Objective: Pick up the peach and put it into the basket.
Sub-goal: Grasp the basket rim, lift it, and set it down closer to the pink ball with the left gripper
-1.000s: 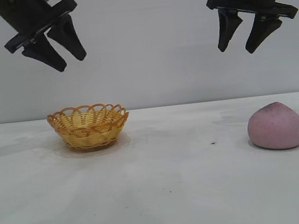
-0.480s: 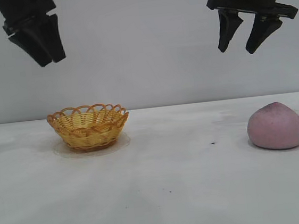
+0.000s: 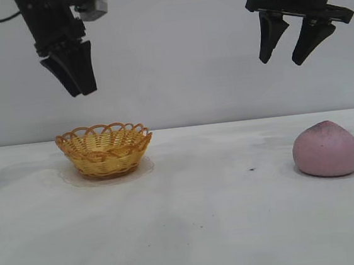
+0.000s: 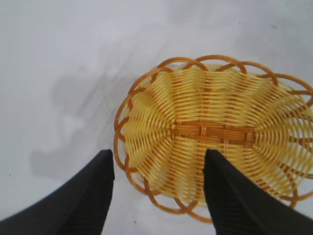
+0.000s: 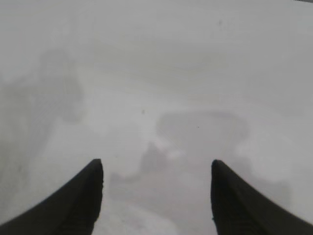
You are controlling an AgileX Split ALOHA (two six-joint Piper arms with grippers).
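Note:
The pink-mauve peach (image 3: 327,149) lies on the white table at the right. The yellow wicker basket (image 3: 105,150) stands at the left and is empty; it also shows in the left wrist view (image 4: 215,132). My left gripper (image 3: 80,89) hangs open high above the basket, its fingers (image 4: 93,196) framing the basket's rim in the left wrist view. My right gripper (image 3: 281,58) hangs open high above the table, a little left of the peach. The right wrist view shows its fingers (image 5: 83,196) over bare table; the peach is not clear there.
The white table (image 3: 224,216) spreads wide between basket and peach. A small dark speck (image 3: 252,169) lies on it left of the peach. A plain grey wall stands behind.
My left gripper has moved down, turning so its fingers now line up above the basket. My right gripper, the peach and the basket have stayed put.

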